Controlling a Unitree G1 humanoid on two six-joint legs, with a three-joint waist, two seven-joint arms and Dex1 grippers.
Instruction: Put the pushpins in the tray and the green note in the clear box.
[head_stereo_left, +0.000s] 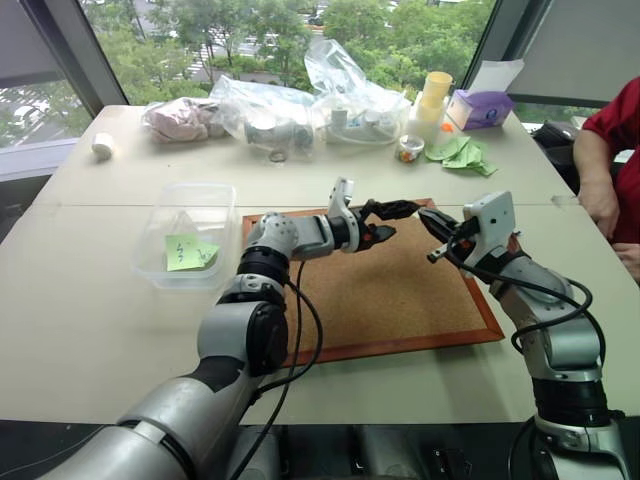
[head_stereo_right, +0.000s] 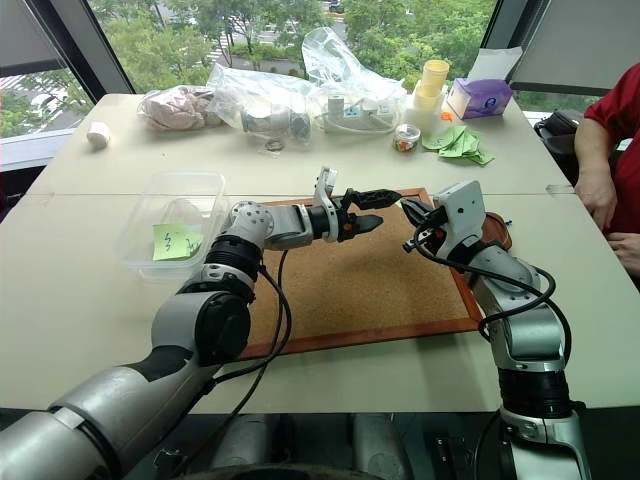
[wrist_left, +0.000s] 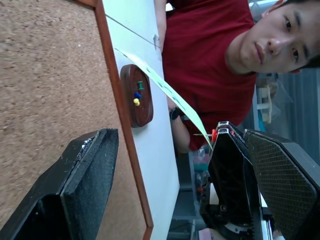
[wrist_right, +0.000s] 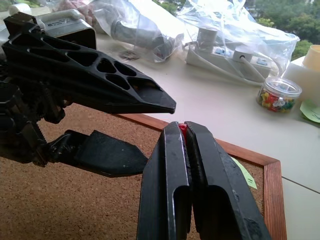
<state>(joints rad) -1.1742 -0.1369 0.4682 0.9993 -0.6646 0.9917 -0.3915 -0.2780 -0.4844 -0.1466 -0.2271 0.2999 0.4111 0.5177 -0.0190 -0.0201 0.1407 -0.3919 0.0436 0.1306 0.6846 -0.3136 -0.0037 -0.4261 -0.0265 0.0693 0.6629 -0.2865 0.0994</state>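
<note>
Corkboard (head_stereo_left: 400, 290): grainy, wood-framed | tray (wrist_left: 136, 95): oval, reddish-brown | pushpins (wrist_left: 136, 93): tiny

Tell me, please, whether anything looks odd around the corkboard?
Yes: the green note hangs skewered on a red pushpin, which is pinched in the shut right gripper over the corkboard, beside the open left gripper.

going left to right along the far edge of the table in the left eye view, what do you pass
small white roll → clear bag of pinkish stuff → clear bag of grey items → clear bag with a white power strip → stack of pale yellow cups → purple tissue box
</note>
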